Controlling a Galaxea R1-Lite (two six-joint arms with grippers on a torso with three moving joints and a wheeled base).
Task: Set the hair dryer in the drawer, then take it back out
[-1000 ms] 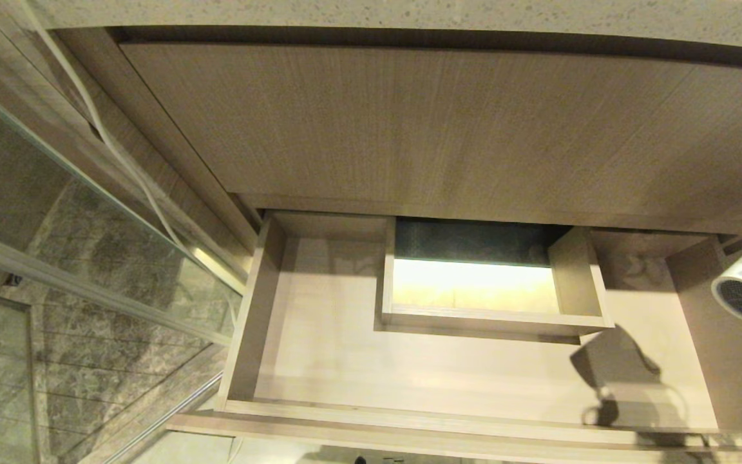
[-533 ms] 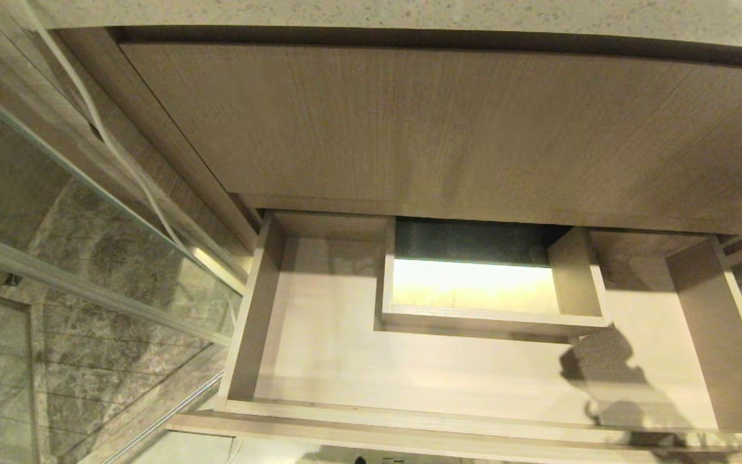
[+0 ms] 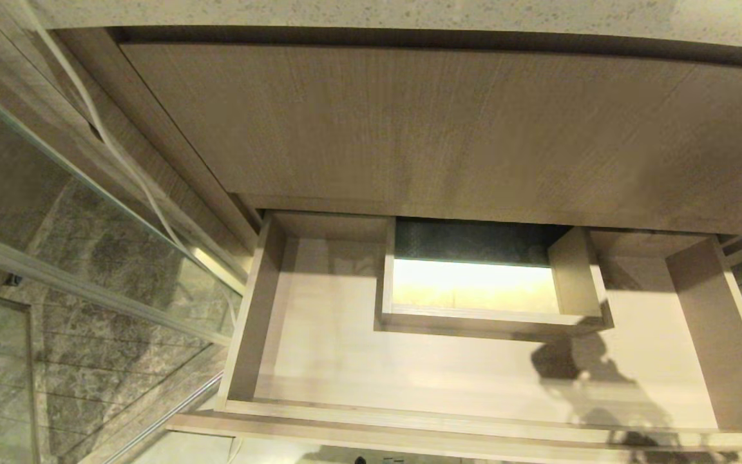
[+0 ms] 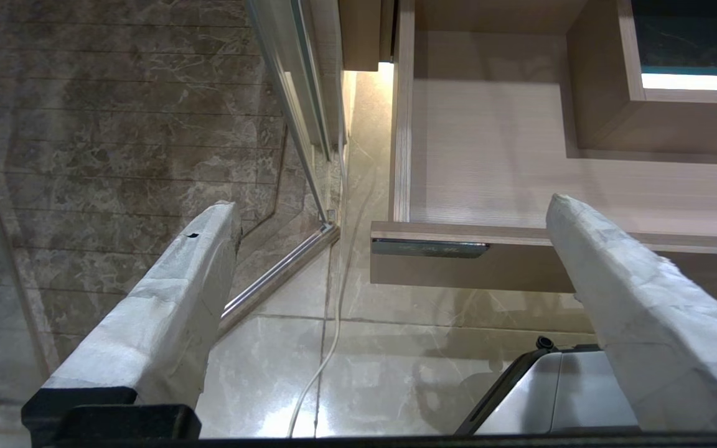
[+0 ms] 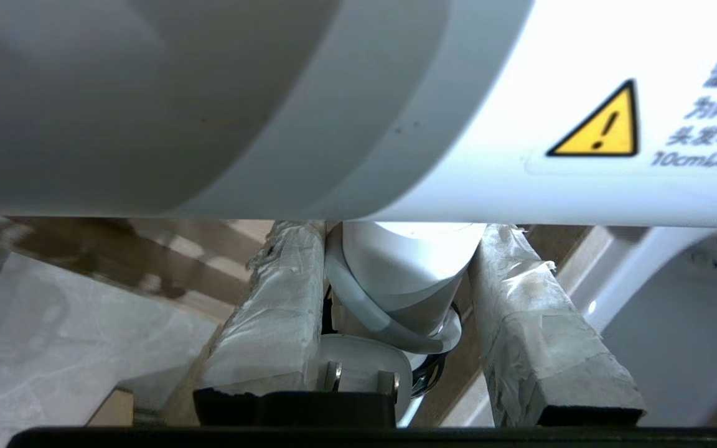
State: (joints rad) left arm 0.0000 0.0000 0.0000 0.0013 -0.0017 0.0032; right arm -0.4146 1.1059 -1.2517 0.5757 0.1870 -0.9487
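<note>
Drawer (image 3: pixel 448 380) stands pulled out and bare inside, well apart from the right pincer (image 5: pixel 402 274), which is clamped on the handle of the hair dryer (image 5: pixel 396 93); in the head view only a sliver of the dryer shows at the right edge. Risk: the heavy barrel sits above the grip and could swivel between the taped fingers (image 5: pixel 271 323), or the plug hanging just beside them could snag the drawer wall. Left pincer (image 4: pixel 389 218) hangs open near the drawer front, idle.
</note>
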